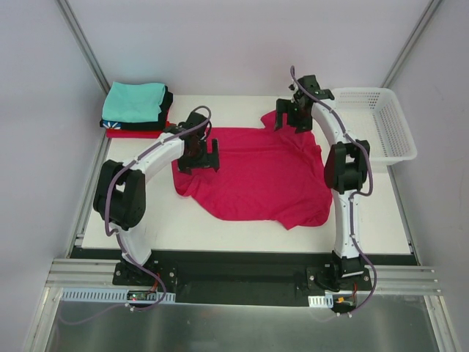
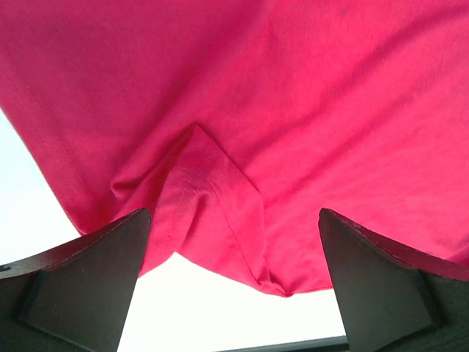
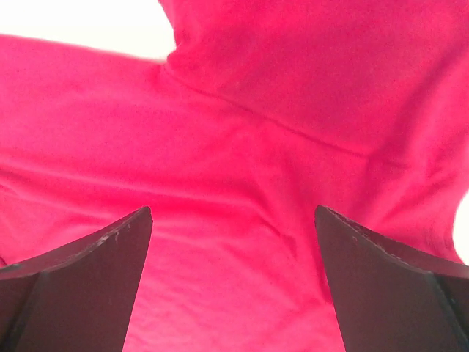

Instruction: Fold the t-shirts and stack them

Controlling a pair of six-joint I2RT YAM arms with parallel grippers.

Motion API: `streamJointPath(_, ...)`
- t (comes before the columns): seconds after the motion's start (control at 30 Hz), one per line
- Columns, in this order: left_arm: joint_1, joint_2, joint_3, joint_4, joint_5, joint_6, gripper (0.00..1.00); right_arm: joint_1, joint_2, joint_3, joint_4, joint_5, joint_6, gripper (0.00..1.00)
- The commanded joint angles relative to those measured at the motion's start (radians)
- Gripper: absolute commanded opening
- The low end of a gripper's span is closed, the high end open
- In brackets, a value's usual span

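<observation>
The crimson-pink t-shirt [image 1: 256, 172] lies spread but rumpled on the white tabletop [image 1: 242, 238], and no fold has been made in it yet. The step in hand looks like the opening of the fold: both arms are placed over the cloth to take hold of it.

The left jaws stand wide open and hold nothing. Directly beneath and between them lies a turned-over flap of sleeve [image 2: 212, 198], with bare tabletop showing on their near side. The right jaws are also spread wide and empty. The cloth beneath them shows a sleeve seam [image 3: 293, 128] running across just ahead of the tips.

Next, I judge, each pair must drop onto the cloth and pinch a single layer at its edge. The left pair should take the flap cleanly and not bunch it. Then both can carry their sides over together.

Beyond and outward of the left jaws sits the finished stack: a teal t-shirt [image 1: 133, 101] on top, a black one [image 1: 167, 103] under it and a red one [image 1: 135, 133] at the bottom. Just outward of the right jaws stands a white mesh basket [image 1: 399, 139]. Plain pale walls with metal corner posts close in the tabletop.
</observation>
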Motion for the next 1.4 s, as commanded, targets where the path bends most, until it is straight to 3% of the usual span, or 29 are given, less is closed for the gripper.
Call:
streamJointPath(0.0, -0.008, -0.077, -0.025, 0.013, 0.032, -0.025, 0.99, -0.054, 0.096, 0.052, 0.016, -0.178, 0.051, 0.96)
streamJointPath(0.2, -0.008, -0.098, -0.015, 0.011, 0.046, -0.020, 0.99, -0.092, 0.075, -0.097, 0.183, -0.326, 0.137, 0.96)
streamJointPath(0.53, -0.011, -0.114, -0.027, 0.010, 0.052, -0.014, 0.99, -0.155, 0.196, -0.006, 0.315, -0.481, 0.249, 0.96)
streamJointPath(0.83, -0.011, -0.157, -0.059, -0.017, 0.041, -0.009, 0.99, -0.207, 0.248, 0.058, 0.400, -0.524, 0.280, 0.96)
streamJointPath(1.37, -0.017, -0.213, -0.064, -0.026, 0.004, -0.002, 0.99, -0.218, -0.029, -0.029, 0.329, -0.551, 0.237, 0.96)
